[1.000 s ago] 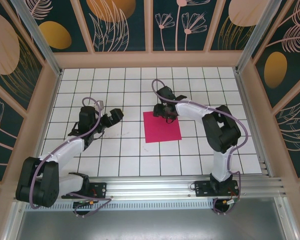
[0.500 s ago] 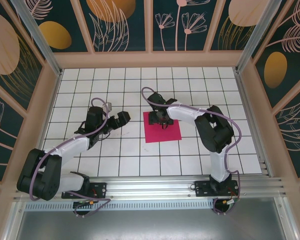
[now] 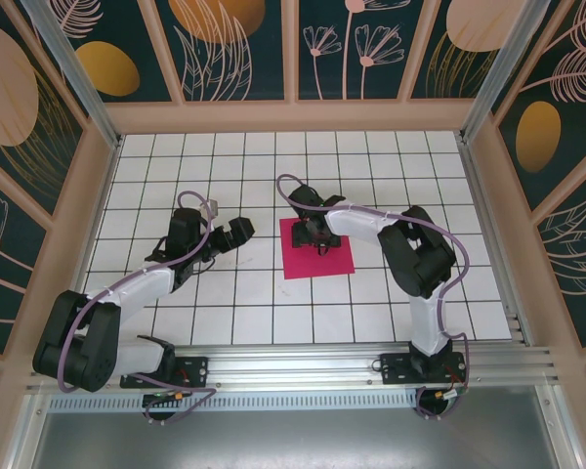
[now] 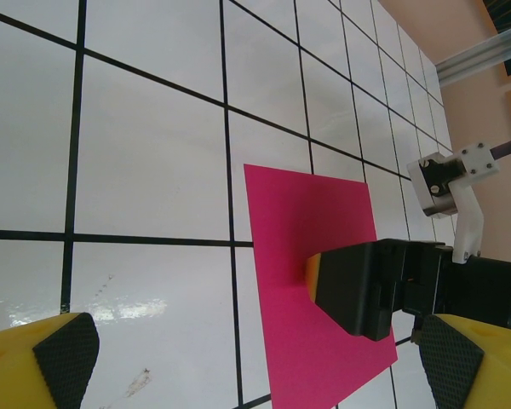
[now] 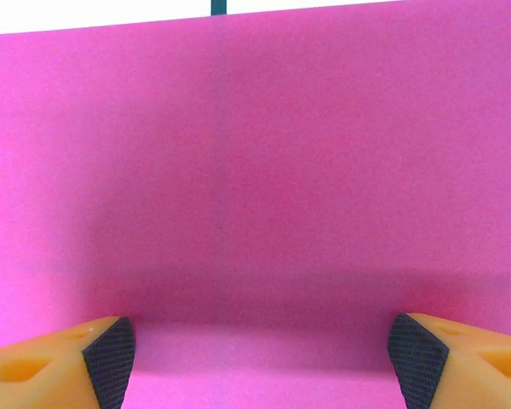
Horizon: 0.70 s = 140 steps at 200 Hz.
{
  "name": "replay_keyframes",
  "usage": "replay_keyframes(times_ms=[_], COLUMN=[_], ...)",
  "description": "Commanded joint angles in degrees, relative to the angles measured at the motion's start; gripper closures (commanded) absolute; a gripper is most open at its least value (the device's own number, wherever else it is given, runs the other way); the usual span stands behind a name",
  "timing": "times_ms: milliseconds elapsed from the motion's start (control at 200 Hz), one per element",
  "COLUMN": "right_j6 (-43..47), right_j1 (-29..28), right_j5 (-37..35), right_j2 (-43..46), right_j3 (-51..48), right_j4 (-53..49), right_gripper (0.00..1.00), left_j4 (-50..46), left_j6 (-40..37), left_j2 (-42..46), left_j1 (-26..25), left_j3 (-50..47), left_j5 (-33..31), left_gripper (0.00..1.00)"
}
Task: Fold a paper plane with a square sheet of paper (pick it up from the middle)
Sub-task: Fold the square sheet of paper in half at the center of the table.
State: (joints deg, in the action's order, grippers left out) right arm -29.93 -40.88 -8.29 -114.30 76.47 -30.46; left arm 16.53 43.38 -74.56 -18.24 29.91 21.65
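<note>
While the square sheet of paper (image 3: 324, 264) is lying flat and unfolded on the white tiled table (image 3: 176, 303), no crease, raised edge or pointed shape is being shown anywhere on it. The task is therefore being judged as barely begun: the pick-up from the middle is not yet done, and all of the folding is being left to do.

Directly over the sheet, near its middle, the right gripper (image 5: 255, 349) is being held low. Its fingers (image 5: 102, 354) are spread wide with nothing pinched between them, and the pink surface is being seen unbroken across the gap. Whether the pads are touching the sheet cannot be told. A soft shadow is being cast across the paper just beyond them, and this is being read as a sign of closeness.

To the left of the sheet, near its left edge but apart from it, the left gripper (image 4: 257, 360) is being held over bare tiles. It is being pointed toward the sheet, with its jaws likewise spread wide and empty.

A central pinch by the right gripper is being judged the step in hand. After it, the lifting, the centre crease and the folding of corners into a nose are all being counted as outstanding.
</note>
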Motion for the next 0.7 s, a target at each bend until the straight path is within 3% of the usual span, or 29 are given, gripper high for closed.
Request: replay_keyframes(times_ms=[0,400,696], right_j6=[-0.52,-1.26,-1.0], right_j1=[-0.25,-0.07,0.62], right_j5=[-0.47,-0.1,-0.77], right_j2=[-0.85,-2.64,2.6], right_j3=[0.51,0.99,2.25], right_j4=[-2.64,-2.97,-2.77], right_gripper=[0.17,0.16,0.15], left_j4=[1.59,3.34,1.94], left_j6=[-0.33,-0.94,-1.8], left_j2=[0.9,-1.72,-1.77], left_j1=[-0.22,-0.22,-0.27], left_j3=[1.12,0.9,1.82], left_j5=[0.09,2.08,2.17], left_gripper=[0.01,0.02,0.02])
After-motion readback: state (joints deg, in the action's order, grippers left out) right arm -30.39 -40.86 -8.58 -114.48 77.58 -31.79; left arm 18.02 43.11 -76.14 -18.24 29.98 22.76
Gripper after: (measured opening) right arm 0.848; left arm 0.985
